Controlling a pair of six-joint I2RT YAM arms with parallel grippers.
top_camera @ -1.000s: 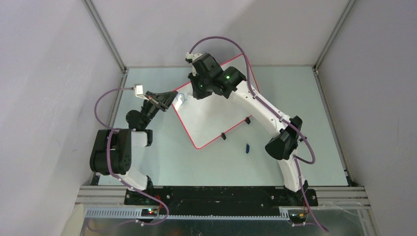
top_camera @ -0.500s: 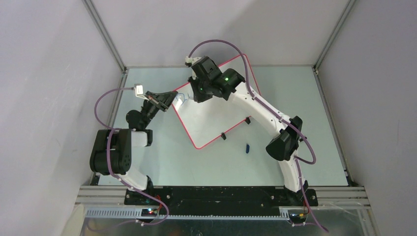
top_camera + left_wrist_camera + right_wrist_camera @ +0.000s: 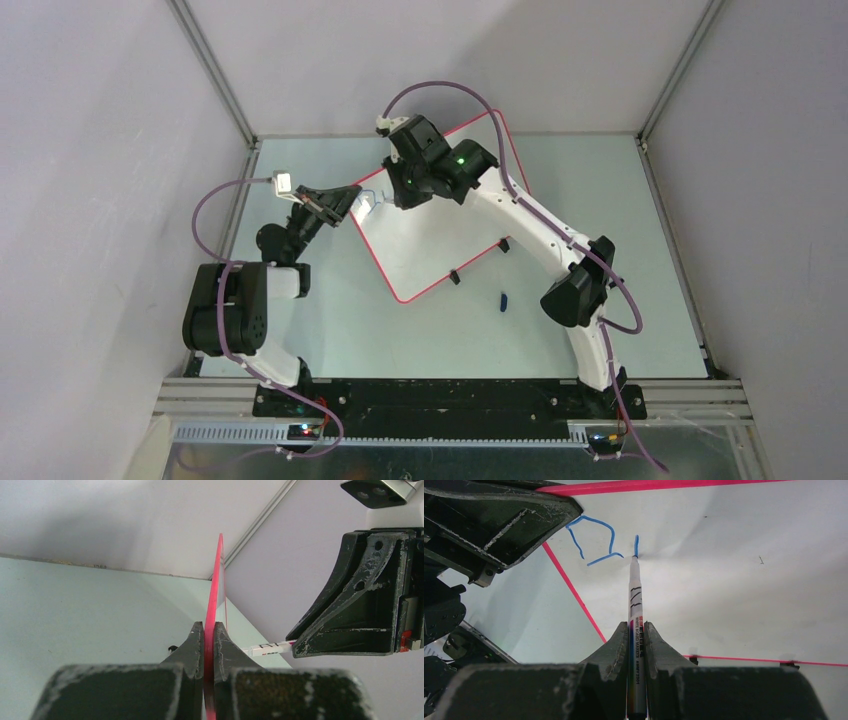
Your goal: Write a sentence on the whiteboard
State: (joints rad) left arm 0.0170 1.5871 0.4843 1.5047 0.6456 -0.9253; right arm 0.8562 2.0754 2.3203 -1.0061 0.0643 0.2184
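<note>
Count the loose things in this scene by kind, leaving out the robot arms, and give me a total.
whiteboard: 1
marker: 1
small blue object: 1
Total: 3

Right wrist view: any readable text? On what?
"WHITE BOARD MARKER": printed along the marker held in the right hand.
Code after it on the barrel: too small to read.
"D", roughly: blue letter handwritten on the whiteboard; the short stroke at the marker tip is no letter yet.
</note>
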